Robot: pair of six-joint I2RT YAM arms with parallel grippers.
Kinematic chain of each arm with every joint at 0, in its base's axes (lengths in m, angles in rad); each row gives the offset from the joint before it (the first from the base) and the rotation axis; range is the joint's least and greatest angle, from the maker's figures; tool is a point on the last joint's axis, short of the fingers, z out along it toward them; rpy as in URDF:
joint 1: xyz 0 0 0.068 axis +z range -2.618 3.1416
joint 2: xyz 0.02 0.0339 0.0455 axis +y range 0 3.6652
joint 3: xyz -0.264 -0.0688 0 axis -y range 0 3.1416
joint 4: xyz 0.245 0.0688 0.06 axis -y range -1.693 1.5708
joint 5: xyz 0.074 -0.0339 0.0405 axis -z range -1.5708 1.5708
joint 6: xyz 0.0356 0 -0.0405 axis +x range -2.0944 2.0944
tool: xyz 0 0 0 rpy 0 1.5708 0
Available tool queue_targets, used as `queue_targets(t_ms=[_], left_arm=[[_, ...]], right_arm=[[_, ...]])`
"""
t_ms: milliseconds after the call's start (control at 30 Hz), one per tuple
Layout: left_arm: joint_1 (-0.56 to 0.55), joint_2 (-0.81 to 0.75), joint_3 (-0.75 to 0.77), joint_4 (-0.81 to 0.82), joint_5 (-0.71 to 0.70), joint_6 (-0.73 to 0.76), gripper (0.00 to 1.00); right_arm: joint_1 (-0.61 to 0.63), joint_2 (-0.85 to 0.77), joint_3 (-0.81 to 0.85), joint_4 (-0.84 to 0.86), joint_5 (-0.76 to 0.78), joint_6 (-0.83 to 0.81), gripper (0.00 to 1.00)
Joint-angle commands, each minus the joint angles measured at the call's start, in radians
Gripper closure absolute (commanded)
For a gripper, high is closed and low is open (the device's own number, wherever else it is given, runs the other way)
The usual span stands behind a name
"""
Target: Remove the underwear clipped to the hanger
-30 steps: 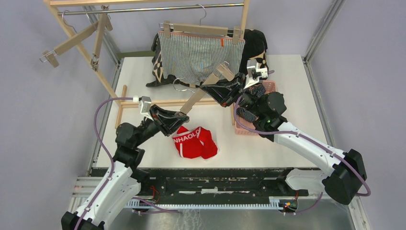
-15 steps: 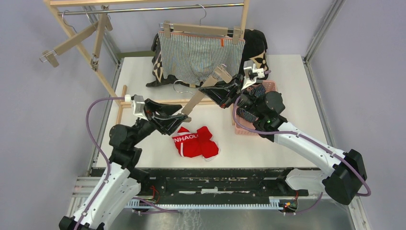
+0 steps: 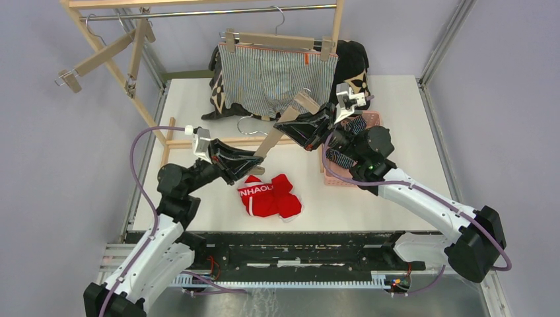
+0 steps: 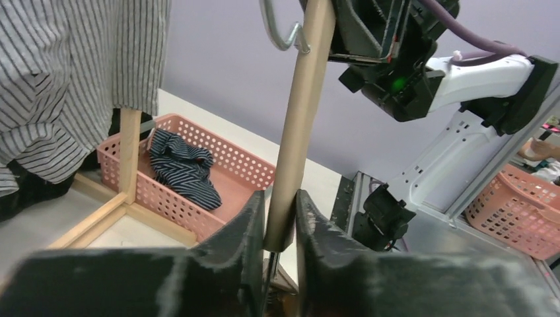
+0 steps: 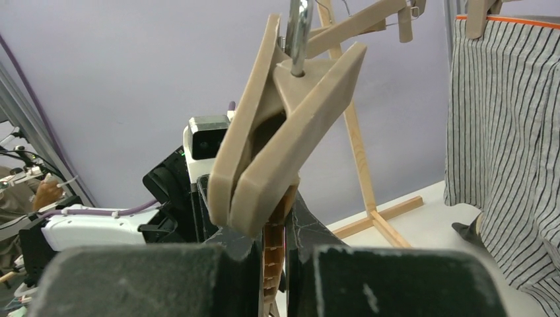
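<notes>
Wooden hanger [image 3: 271,137] clamped by both our left gripper [image 3: 254,164] and right gripper [image 3: 289,124], red underwear [image 3: 269,196] lying loose on the table [image 3: 409,125] below.

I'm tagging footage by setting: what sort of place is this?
Likely a robotics lab cell: two robot arms mounted at a white table, bare pale lavender walls, a small wooden rack staged with pinstriped underwear.
</notes>
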Motion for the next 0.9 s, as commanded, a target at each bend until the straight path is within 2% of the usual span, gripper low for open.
queue_targets(t_ms=[0, 33, 67, 200, 233, 300, 333, 400, 500, 700, 800, 867], left_arm=[[-0.004, -0.026, 0.029, 0.078, 0.036, -0.003, 0.86], [-0.003, -0.034, 0.029, 0.078, 0.033, -0.002, 0.95], [-0.004, -0.041, 0.027, 0.078, 0.030, -0.002, 0.97], [-0.003, -0.063, 0.033, 0.094, 0.040, -0.026, 0.97], [-0.004, -0.071, 0.037, 0.093, 0.040, -0.031, 0.97], [-0.003, -0.096, 0.050, 0.050, 0.025, -0.026, 0.97], [-0.004, -0.111, 0.065, 0.000, 0.010, -0.008, 0.97], [-0.004, -0.143, 0.116, -0.194, -0.044, 0.080, 0.97], [-0.003, -0.199, 0.200, -0.473, -0.196, 0.203, 0.97], [-0.004, -0.315, 0.363, -0.901, -0.580, 0.349, 0.97], [-0.003, -0.338, 0.442, -1.097, -0.746, 0.378, 0.97], [-0.003, -0.322, 0.481, -1.213, -0.830, 0.392, 0.97]], right_arm=[[0.005, -0.023, 0.009, 0.082, -0.012, 0.019, 0.99], [0.005, -0.023, 0.008, 0.080, -0.012, 0.019, 0.99], [0.005, -0.023, 0.005, 0.079, -0.012, 0.019, 0.99], [0.005, -0.028, -0.010, 0.061, -0.011, 0.006, 0.99], [0.004, -0.032, -0.015, 0.048, -0.004, -0.004, 0.96], [0.005, -0.043, -0.032, 0.025, 0.013, -0.027, 0.79], [0.006, -0.052, -0.043, 0.009, 0.028, -0.041, 0.68], [0.004, -0.073, -0.061, -0.040, 0.062, -0.079, 0.44], [0.006, -0.106, -0.077, -0.141, 0.104, -0.142, 0.33], [0.006, -0.124, -0.077, -0.405, 0.224, -0.234, 0.30], [0.022, -0.093, -0.073, -0.552, 0.245, -0.271, 0.33], [0.053, -0.072, -0.095, -0.592, 0.306, -0.293, 0.34]])
